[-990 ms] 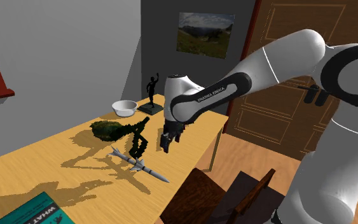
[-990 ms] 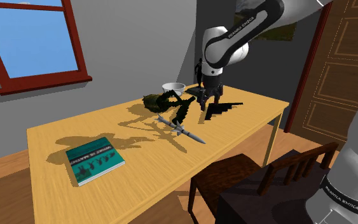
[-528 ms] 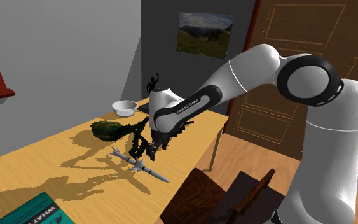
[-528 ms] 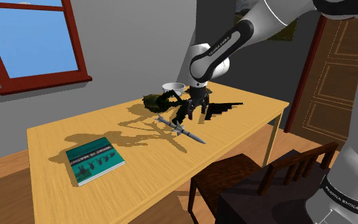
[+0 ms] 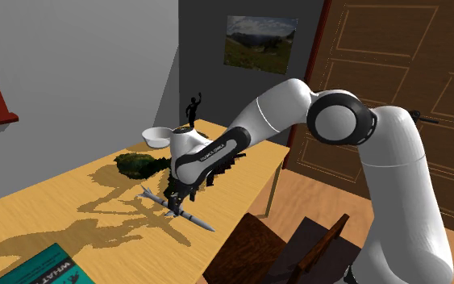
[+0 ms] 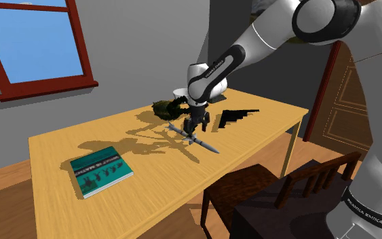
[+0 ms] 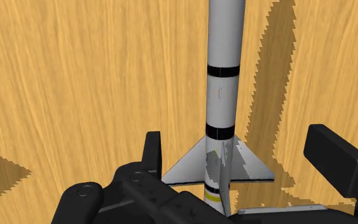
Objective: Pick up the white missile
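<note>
The white missile (image 5: pixel 186 214) with black bands and grey fins lies flat on the wooden table (image 5: pixel 47 211), near the edge beside the chair. In the second exterior view the missile (image 6: pixel 206 144) points towards the chair. My gripper (image 5: pixel 176 198) hangs low over its finned middle, also seen as the gripper (image 6: pixel 195 129) from the other side. In the wrist view the gripper (image 7: pixel 238 145) is open. Its fingers (image 7: pixel 152 147) stand wide apart on either side of the missile (image 7: pixel 224 83), and neither touches it.
A dark green lump (image 5: pixel 135 165), a white bowl (image 5: pixel 158 135) and a black statuette (image 5: pixel 193 111) stand beyond the missile. A flat black object (image 6: pixel 237 115) lies near the far edge. A teal book (image 6: pixel 101 170) lies apart. A dark chair (image 6: pixel 284 190) stands at the table's edge.
The arm has swung towards the shoulder view's left and downwards. The gripper has come from above the table's far part down over the missile. The missile has not moved.
</note>
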Motion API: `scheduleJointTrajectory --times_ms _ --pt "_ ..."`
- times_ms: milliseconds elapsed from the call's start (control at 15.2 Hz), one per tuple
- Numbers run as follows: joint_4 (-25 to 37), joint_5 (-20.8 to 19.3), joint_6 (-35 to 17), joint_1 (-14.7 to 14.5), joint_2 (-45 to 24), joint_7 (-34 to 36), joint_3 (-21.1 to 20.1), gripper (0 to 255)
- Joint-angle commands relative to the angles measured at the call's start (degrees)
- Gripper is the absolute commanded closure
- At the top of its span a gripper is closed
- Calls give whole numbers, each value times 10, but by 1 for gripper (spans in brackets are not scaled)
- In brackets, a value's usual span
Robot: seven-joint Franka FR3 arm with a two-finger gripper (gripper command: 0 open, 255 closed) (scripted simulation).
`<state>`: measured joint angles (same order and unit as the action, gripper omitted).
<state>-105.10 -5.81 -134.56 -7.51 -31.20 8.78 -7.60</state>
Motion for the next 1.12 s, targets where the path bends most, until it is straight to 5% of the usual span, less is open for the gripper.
scheduleJointTrajectory --times_ms 0,396,462,1056 --pt "5 -2 -9 -1 -15 1 1 0" --pt "7 -6 -33 -4 -40 4 4 0" --pt "4 -6 -35 -3 -39 4 5 255" --pt "7 -6 -33 -4 -40 4 4 255"
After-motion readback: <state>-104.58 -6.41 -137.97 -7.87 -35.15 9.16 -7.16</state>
